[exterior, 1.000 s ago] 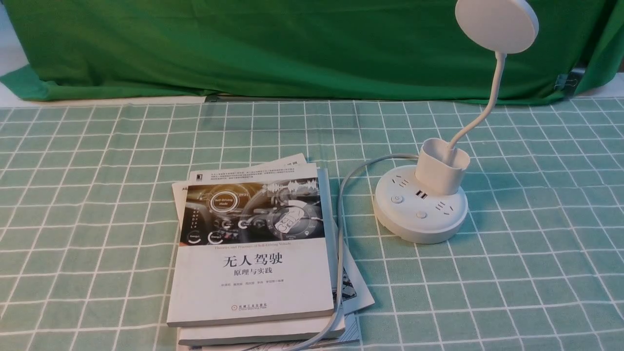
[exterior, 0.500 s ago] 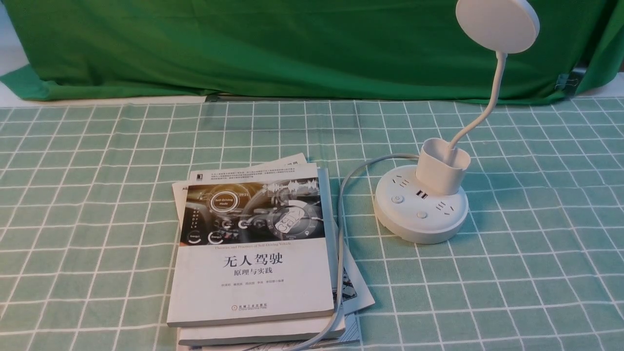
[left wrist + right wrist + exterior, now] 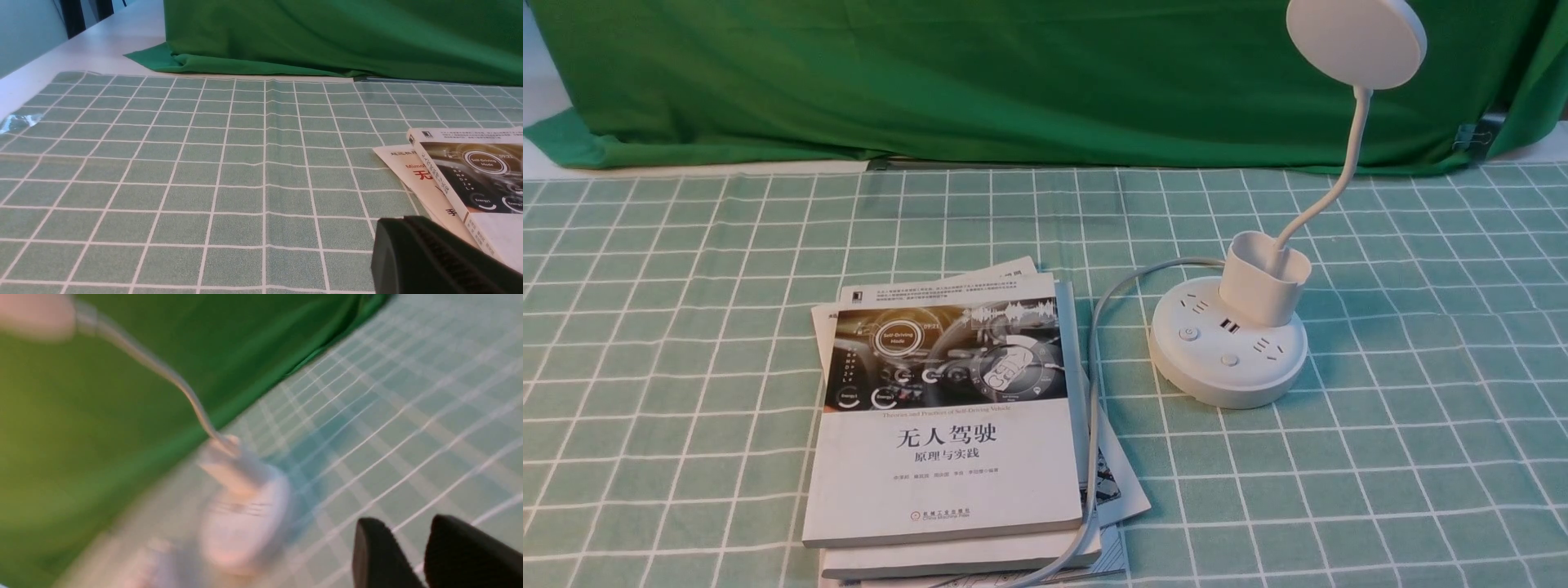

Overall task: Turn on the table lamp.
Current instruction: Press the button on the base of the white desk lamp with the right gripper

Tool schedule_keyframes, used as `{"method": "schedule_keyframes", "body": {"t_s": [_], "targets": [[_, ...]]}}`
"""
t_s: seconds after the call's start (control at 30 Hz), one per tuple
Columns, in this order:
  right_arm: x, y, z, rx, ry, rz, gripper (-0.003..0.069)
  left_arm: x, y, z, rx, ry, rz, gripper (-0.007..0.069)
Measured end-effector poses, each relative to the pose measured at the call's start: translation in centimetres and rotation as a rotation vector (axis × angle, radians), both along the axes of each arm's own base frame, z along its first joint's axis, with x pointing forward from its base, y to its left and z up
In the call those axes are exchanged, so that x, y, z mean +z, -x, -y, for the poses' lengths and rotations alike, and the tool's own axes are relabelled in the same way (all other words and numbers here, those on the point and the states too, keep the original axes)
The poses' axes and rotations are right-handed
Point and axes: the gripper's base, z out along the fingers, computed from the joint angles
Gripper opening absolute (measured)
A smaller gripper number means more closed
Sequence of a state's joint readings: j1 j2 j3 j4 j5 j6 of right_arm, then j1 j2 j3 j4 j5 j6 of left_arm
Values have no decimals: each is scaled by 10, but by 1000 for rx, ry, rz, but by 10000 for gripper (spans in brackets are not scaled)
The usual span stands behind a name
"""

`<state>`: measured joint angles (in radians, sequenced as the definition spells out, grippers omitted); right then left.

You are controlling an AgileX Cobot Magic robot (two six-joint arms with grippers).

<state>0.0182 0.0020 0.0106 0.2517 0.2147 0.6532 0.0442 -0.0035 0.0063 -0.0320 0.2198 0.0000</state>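
Lamp of white plastic, round-based and disc-headed (image 3: 1229,390), stands on the green checked surface (image 3: 1421,457) at about two o'clock from the stack of books (image 3: 947,482). Right claw (image 3: 408,533) is parted, with nothing between its dark fingers; left claw (image 3: 402,222) is clenched and appears to hold nothing.

As for handling, the broad puck base should be steady under a light press, though its smooth plastic might slide. The thin white neck (image 3: 1356,147) looks bendy and the flat head (image 3: 1364,41) fragile, so neither is a good hold. No grasp seems needed: one fingertip straight down on the power-marked button (image 3: 1188,334) (at the base's ten o'clock) should do.

The oval white cup (image 3: 1262,290) at the base's one o'clock contains the neck's foot; its bottom is hidden.
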Motion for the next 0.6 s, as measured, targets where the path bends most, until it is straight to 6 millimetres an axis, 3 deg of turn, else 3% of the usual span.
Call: {"method": "schedule_keyframes", "body": {"t_s": [0.03, 0.07, 0.23, 0.47, 0.57, 0.6], "targets": [[0, 0, -1, -15, -171, -10, 241, 0, 0, 0, 0, 0, 0, 21], [0, 0, -1, -20, -230, -14, 241, 0, 0, 0, 0, 0, 0, 21], [0, 0, -1, -28, -293, -18, 241, 0, 0, 0, 0, 0, 0, 21], [10, -1, 2, -36, -115, 107, 230, 0, 0, 0, 0, 0, 0, 21], [21, 0, 3, -33, 37, 167, 156, 0, 0, 0, 0, 0, 0, 21], [39, 2, 3, -29, 172, 216, 87, 0, 0, 0, 0, 0, 0, 21]]}}
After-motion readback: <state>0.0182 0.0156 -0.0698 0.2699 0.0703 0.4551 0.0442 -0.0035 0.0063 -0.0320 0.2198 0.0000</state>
